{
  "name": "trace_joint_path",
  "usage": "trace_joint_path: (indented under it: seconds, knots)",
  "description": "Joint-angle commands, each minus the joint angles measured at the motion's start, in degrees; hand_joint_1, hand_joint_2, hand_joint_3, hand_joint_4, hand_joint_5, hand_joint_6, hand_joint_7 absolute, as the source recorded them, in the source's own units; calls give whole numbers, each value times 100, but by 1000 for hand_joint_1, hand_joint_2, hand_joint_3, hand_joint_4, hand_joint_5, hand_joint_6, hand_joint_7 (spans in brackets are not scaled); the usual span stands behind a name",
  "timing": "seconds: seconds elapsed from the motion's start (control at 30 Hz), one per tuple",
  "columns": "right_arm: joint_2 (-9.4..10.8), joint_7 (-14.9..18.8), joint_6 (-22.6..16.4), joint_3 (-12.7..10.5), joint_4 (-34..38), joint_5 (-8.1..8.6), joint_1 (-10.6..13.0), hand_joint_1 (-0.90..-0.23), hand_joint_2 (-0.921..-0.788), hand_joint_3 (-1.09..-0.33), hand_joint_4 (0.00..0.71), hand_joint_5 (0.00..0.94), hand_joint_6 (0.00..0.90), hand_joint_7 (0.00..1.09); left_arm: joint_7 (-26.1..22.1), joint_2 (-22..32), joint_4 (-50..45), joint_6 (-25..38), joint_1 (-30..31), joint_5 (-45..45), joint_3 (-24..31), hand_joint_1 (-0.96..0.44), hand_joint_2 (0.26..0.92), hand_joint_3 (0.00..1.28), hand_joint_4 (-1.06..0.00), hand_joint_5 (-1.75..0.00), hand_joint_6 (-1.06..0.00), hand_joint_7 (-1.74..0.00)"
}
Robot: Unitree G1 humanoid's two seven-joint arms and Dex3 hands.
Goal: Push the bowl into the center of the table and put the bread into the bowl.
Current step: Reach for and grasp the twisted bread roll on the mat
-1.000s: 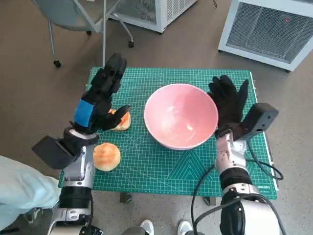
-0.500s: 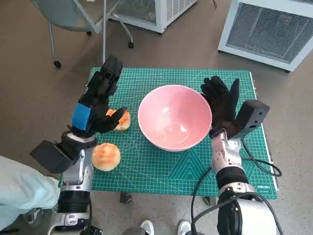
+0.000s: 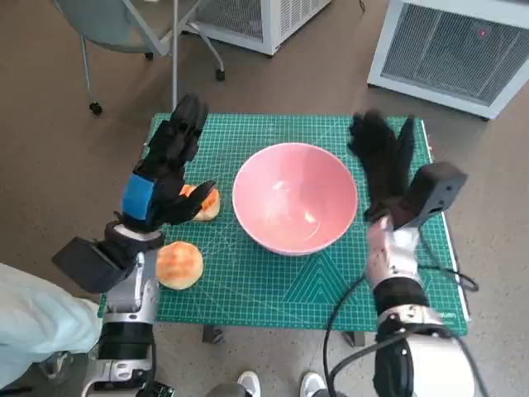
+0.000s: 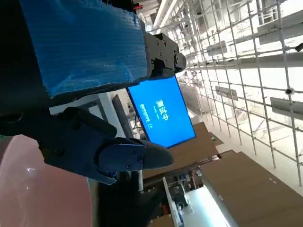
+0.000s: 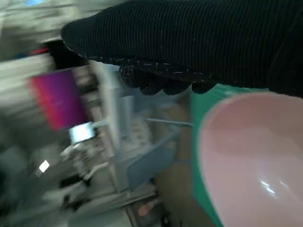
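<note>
The pink bowl (image 3: 295, 197) sits upright near the middle of the green mat (image 3: 273, 285); its rim also shows in the right wrist view (image 5: 251, 156) and the left wrist view (image 4: 33, 189). One bread roll (image 3: 203, 203) lies left of the bowl, a second roll (image 3: 179, 264) nearer the front left. My left hand (image 3: 165, 169) hovers with fingers spread above the first roll, thumb near it, holding nothing. My right hand (image 3: 382, 159) is raised with fingers spread, just right of the bowl and off its rim.
The mat covers the small table. A chair base (image 3: 153, 37) and white units (image 3: 450, 50) stand on the floor behind. A person's pale sleeve (image 3: 33, 322) shows at the front left, shoes (image 3: 277, 385) at the front edge.
The bowl slid left toward the mat's middle under my right hand's push. Now that hand has lifted back and to the right, off the rim. The left hand has barely moved.
</note>
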Motion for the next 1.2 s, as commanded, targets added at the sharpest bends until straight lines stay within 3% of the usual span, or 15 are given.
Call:
trace_joint_path:
  seconds: [0.03,0.2,0.37,0.67,0.87,1.2]
  knots:
    - [-70,217,-550,260,-345,-196,343,-655,-921,-733,239,0,209,266,-20,-90,112,25,-206,-22,-66,-684,921,329,-110,0,-200,-11]
    - [-167,443,-1004,535,-1160,-276,716,-665,-921,-726,223,0,199,266,-231,-177,298,12,-373,-212,-97,-685,921,330,-111,0,-199,-10]
    - [-269,530,-1053,789,-2066,-364,1093,-654,-921,-746,214,0,177,268,-495,-277,514,-45,-576,-372,-111,-672,921,320,-111,-1,-199,-9]
    - [-437,501,-552,1081,-3160,-381,1527,-666,-921,-772,221,7,147,288,-648,-372,709,-215,-829,-201,-226,-640,921,310,-118,-3,-206,-12]
    - [-497,479,-230,1148,-3593,-314,1708,-667,-921,-777,237,13,139,302,-654,-385,809,-333,-933,-43,-313,-641,921,319,-122,-4,-206,-12]
    - [-513,374,240,1233,-4384,-339,2001,-671,-921,-780,235,8,131,325,-661,-338,949,-536,-1034,156,-388,-641,921,324,-118,-1,-203,-12]
